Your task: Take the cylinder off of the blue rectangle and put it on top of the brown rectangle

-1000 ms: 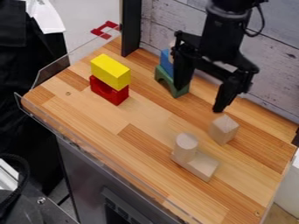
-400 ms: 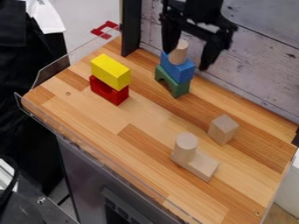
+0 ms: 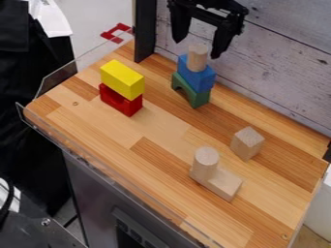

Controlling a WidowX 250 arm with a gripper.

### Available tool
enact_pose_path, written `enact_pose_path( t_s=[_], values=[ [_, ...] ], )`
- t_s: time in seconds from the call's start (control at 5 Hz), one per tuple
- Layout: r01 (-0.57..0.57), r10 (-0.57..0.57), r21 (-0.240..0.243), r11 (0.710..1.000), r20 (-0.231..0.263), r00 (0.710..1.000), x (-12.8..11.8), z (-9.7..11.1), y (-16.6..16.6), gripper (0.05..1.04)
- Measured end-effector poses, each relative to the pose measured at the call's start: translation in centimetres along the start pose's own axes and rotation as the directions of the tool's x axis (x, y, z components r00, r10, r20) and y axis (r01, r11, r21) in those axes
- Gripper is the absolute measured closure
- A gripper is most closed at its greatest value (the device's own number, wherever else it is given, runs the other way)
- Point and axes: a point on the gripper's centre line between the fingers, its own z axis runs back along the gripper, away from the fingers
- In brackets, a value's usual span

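Cylinder stood upright on the blue block, itself atop the green arch. Gripper hung near the cylinder's top, fingers spread apart, holding nothing. Main risk judged: off-centre descent, one finger clipping the cylinder and toppling the stack. Too low a grasp could have dragged the blue block along. The second cylinder at the pale wooden rectangle stood too far off to threaten a collision during placing.

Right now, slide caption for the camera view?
Open gripper by a cylinder standing on the blue block atop the green arch.
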Motion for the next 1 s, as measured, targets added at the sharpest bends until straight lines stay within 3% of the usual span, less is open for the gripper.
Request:
enact_pose_path(
  t_s=[0.4, 0.8, 1.0],
  values=[
    [-0.015, 0.015, -0.01, 1.0, -0.049, 0.999, 1.2, -1.5, 1.5, 0.085],
    [-0.033, 0.031, -0.02, 0.999, -0.056, 0.998, 1.3, -1.9, 1.8, 0.085],
    [-0.035, 0.033, -0.023, 0.999, -0.066, 0.997, 0.9, -2.5, 1.3, 0.14]
  ],
)
